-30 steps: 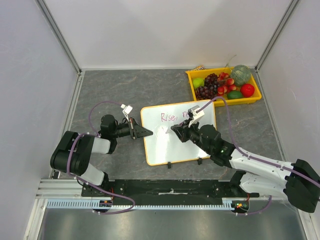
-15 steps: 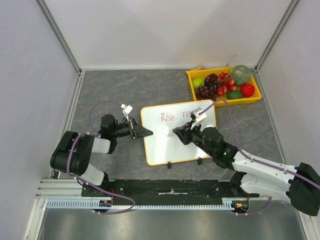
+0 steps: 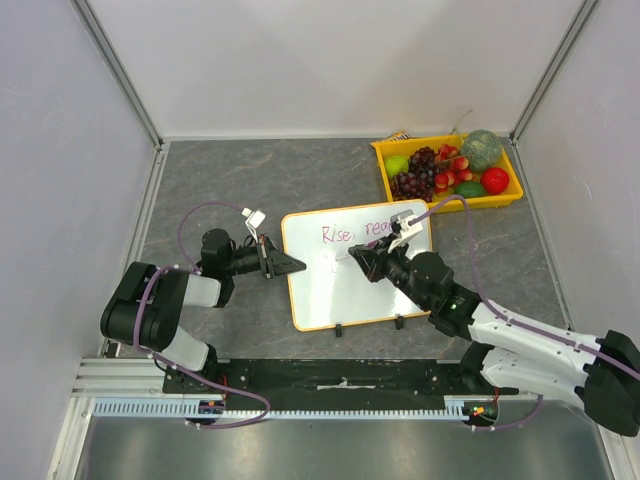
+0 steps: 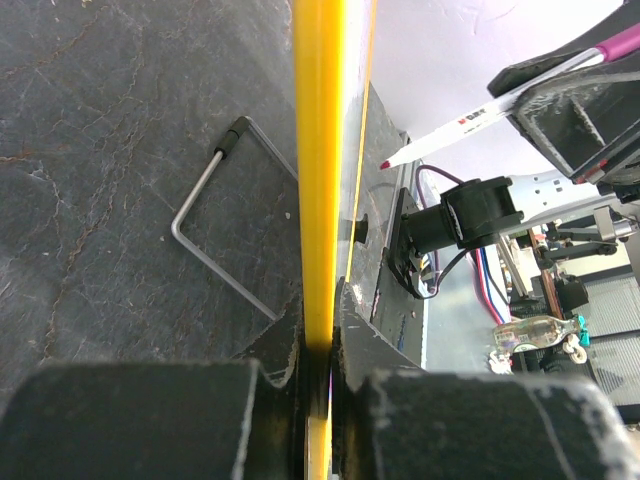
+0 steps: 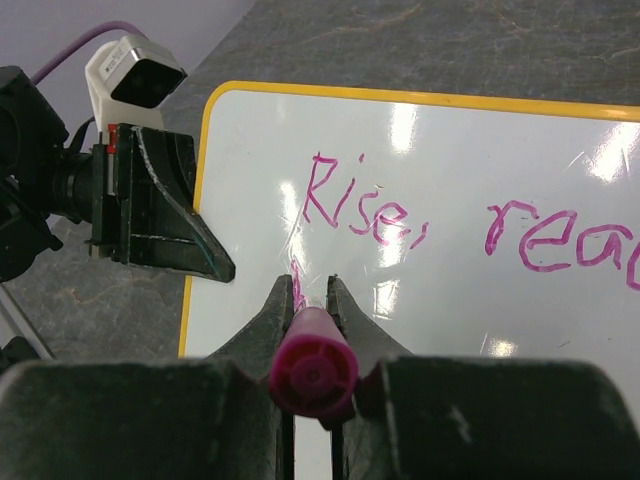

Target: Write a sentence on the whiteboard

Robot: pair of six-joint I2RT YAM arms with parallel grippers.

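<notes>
Grip: right pincer clamped on pink plastic marker, tip below "Rise".
Brace: left pincer shut on the left rim of the rectangular white orange-rimmed whiteboard.
Place: whiteboard mid grey tabletop, toward near edge.
Progress: pink handwritten sentence has top line "Rise, reac"; second line seemingly barely begun.

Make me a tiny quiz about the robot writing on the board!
1. True or false: the left claw is clamped on the whiteboard at its yellow edge.
2. What does the right claw hold? A) a spoon B) a pink marker C) a brush
3. What is the first word of the sentence?

Key: 1 true. 2 B. 3 Rise.
</notes>
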